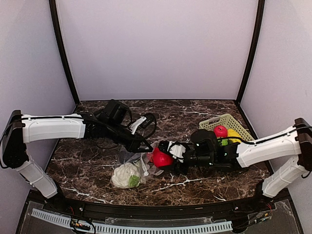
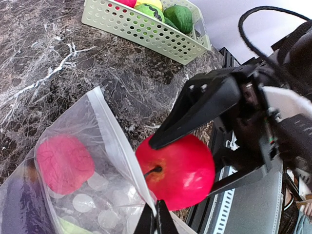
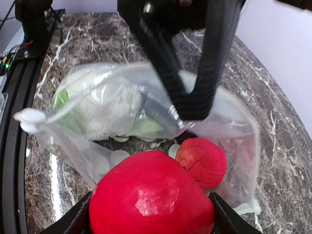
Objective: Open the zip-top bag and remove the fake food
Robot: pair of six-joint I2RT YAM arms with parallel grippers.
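Removal under way on the marble counter (image 1: 87, 165): we see the right pincer (image 1: 162, 157) spread wide around a red fruit (image 2: 178, 170). It grips the fruit at the open mouth of the zip-top bag (image 1: 132, 163), and the fruit appears to be just outside the rim. The bag lies mid-counter between the two arms, and the left pincer (image 2: 156, 222) is clamped tight on its rim, holding the mouth open.

Inside the clear plastic we make out a cauliflower (image 3: 105, 109) at the far end from the mouth. A second red fruit (image 2: 63, 163) sits near the opening, with a dark purplish piece (image 2: 22, 209) beside it. A light-green basket (image 1: 214, 122) of other toy produce stands well apart, beside the right arm.

By our reading, the bag is open and the first item is coming out, with three left. The next move calls for carrying this fruit clear of the plastic and setting it on the counter. The left grip must hold firm, or the floppy bag could drag along or sag shut.
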